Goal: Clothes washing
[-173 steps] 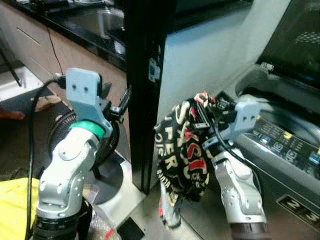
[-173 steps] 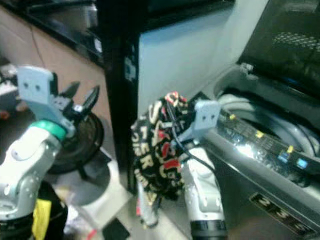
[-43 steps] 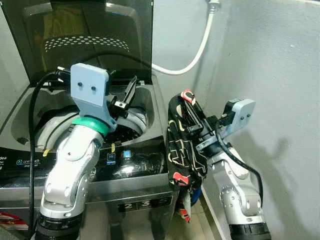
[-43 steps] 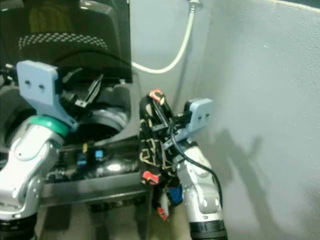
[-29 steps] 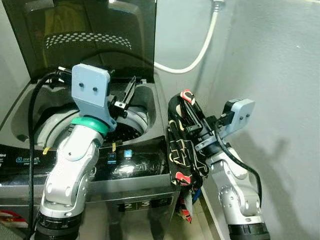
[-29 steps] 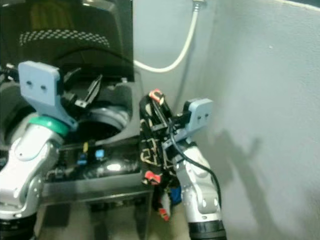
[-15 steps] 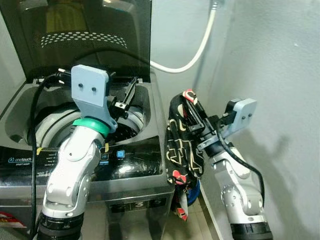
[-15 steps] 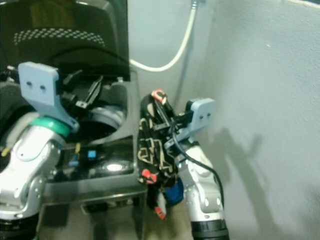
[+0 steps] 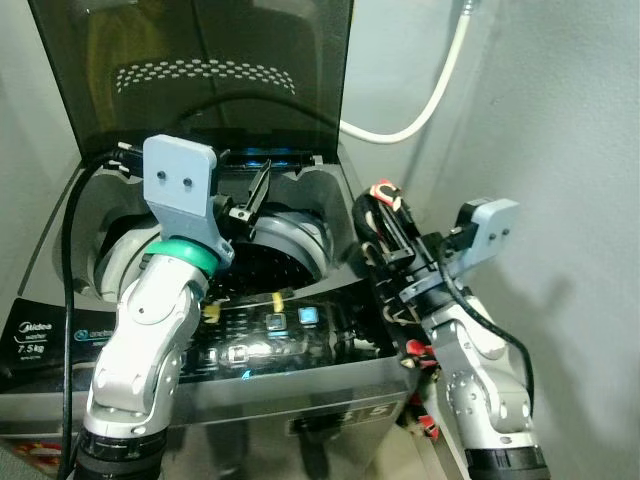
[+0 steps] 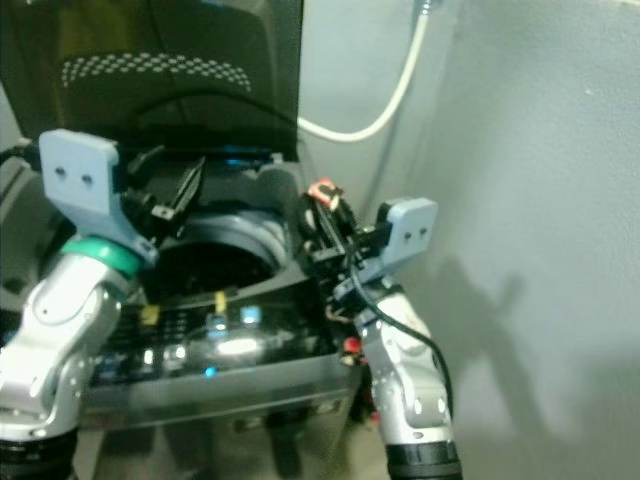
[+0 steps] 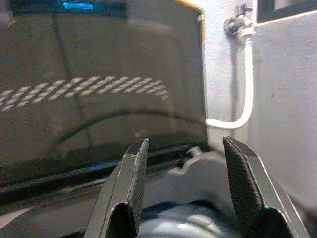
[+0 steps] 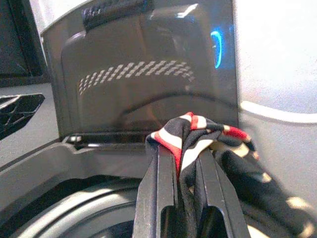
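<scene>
Left eye view: a top-loading washing machine [image 9: 300, 330] stands with its dark lid [image 9: 200, 80] raised upright behind both arms, its drum [image 9: 270, 260] open below the left tool [image 9: 250, 200], whose fingers stand apart with nothing between them. Off to that tool's right, the right tool [image 9: 385, 235] is clamped on a black, red and cream garment [image 9: 385, 285] that hangs down along the machine's right edge, beside the lit control panel [image 9: 260, 345]. A white hose [image 9: 420, 115] curves along the grey wall [image 9: 560, 150] behind. Left wrist view: the spread fingers [image 11: 133, 183] frame the lid and hose beyond. Right wrist view: the garment [image 12: 193, 134] is pinched between the closed fingers [image 12: 158, 198], bunched over their tips, with lid and drum rim ahead.
</scene>
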Motion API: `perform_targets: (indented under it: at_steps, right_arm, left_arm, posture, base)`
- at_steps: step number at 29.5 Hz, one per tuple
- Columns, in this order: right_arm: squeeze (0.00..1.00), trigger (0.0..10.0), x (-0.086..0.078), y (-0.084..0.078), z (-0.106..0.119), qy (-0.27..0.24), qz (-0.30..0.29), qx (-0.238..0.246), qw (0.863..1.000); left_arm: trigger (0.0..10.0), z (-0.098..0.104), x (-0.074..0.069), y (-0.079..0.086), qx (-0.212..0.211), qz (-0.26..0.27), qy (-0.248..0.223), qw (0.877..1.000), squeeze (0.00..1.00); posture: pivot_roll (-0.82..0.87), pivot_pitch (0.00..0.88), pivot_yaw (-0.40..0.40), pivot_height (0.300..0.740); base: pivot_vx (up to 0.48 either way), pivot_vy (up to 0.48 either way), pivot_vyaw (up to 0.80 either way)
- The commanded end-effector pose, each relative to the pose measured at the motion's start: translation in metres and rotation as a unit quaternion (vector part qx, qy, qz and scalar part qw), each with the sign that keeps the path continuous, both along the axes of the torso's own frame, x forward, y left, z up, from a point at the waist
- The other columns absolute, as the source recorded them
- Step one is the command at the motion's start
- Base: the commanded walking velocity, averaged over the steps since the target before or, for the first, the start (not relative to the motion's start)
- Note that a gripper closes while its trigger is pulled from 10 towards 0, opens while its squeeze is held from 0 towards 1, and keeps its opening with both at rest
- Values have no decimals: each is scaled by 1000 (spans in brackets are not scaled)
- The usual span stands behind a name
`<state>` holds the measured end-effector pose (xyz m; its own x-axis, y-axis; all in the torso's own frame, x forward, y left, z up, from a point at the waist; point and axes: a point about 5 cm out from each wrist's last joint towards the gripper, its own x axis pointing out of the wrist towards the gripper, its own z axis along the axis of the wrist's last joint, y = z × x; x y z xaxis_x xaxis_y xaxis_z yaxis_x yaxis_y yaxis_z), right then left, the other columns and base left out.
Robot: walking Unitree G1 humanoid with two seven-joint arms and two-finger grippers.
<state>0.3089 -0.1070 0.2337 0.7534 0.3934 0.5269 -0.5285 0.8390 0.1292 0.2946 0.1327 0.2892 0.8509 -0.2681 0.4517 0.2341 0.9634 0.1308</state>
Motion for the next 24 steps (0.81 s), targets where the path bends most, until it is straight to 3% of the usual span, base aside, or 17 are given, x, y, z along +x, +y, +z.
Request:
perform_targets:
  at_steps: [1,15,17,19,20,21,22,24]
  right_arm:
    - [0,10000,-3,8,6,-16,16,-2,1000]
    - [0,10000,-2,9,7,-17,14,-4,1000]
    - [0,10000,-3,12,13,-37,25,-24,999]
    - [0,10000,-3,12,13,-37,25,-24,999]
    - [0,10000,-5,16,22,-59,45,-33,997]
    - [0,10000,-5,16,22,-59,45,-33,997]
    - [0,10000,-7,21,37,-87,72,-38,993]
    - [0,10000,-8,24,48,-106,90,-41,989]
  left_arm:
    - [10000,-1,0,1,-1,1,2,1000,0]
    - [10000,-2,-1,-1,16,-11,3,1000,0]
    - [10000,-2,-8,-8,48,-72,-3,996,0]
    - [10000,-2,-8,-8,48,-72,-3,996,0]
    - [10000,-2,-14,-12,53,-124,2,991,0]
    - [10000,-2,-14,-12,53,-124,2,991,0]
    - [10000,-2,-20,-13,50,-172,9,984,0]
    - [10000,-2,-25,-13,45,-202,14,978,0]
  posture:
    - [80,0,1,740]
    - [83,0,5,740]
    - [83,0,6,740]
    - [83,0,6,740]
    - [79,0,9,740]
    - [79,0,9,740]
    - [74,0,11,740]
    - [74,0,11,740]
  base:
    - [0,0,0]
    - [0,0,0]
    - [0,0,0]
    - [0,0,0]
    - [0,0,0]
    - [0,0,0]
    - [0,0,0]
    - [0,0,0]
